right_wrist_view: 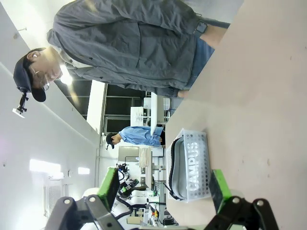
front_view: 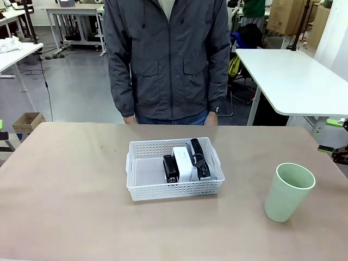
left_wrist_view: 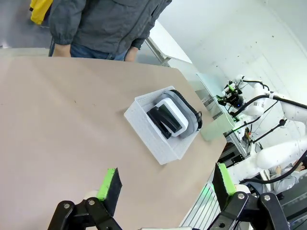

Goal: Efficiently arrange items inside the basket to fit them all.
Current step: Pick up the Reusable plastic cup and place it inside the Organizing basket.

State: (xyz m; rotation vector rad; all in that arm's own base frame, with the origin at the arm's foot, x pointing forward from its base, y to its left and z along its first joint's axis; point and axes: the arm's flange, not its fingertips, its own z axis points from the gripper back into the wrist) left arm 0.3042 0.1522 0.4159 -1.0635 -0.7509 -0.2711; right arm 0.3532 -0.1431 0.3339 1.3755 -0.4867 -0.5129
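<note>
Starting at the left gripper: spread wide, holding nothing. Same at the right gripper: spread wide, holding nothing. Ahead of the left gripper and well apart from it, one white basket on the table. Inside, packed side by side at the end far from that gripper: one black stapler, one white box, one grey pouch with a black strap. Beyond the basket, outside it and standing up on the table, one pale green cup. So three things in, one out. Looks like the last step: getting the cup in. Next, most likely: reach to the cup, close on its side, lift it, then set it down in the bare end of the basket nearest the left gripper. Seems like room enough there. Two grippers, one basket, four things in all.
</note>
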